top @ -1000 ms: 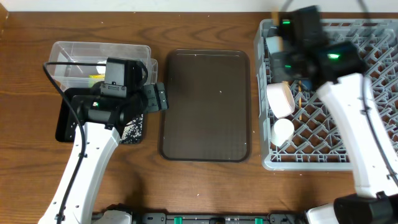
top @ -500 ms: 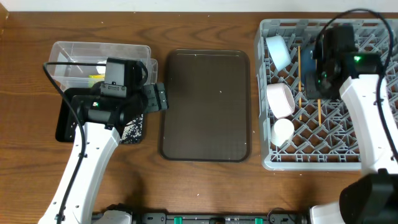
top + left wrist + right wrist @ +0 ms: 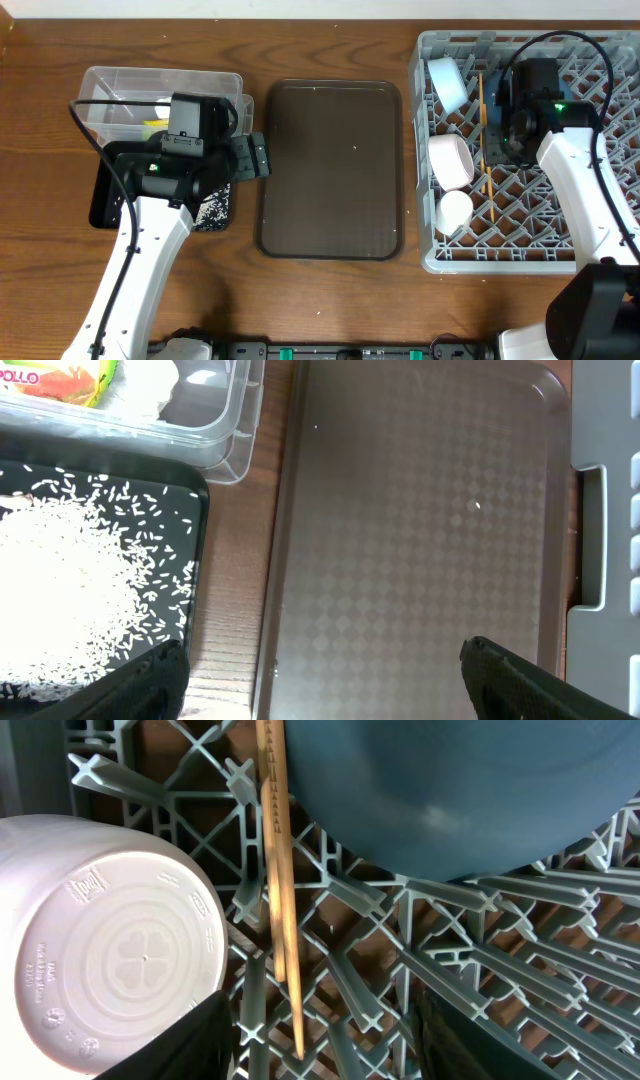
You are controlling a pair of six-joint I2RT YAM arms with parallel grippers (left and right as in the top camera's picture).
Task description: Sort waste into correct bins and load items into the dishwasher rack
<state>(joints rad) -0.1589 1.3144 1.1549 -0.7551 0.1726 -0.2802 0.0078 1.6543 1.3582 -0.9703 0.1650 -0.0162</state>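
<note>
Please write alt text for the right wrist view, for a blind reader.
A white bowl shows its underside at left in the grey dishwasher rack, next to wooden chopsticks lying on the lattice. A dark blue plate fills the upper right.

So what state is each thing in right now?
Left pincer: open, empty.
Right pincer: open, empty, above the rack.
Snack wrapper: in the clear tub.
Napkin: same tub.
Rice: spread in the black tray.
Light blue bowl: on its side in the rack.
White bowl: on its side in the rack.
White cup: in the rack.
Chopsticks: lying in the rack.
Dark blue plate: in the rack.
Brown tray: lying flat.
</note>
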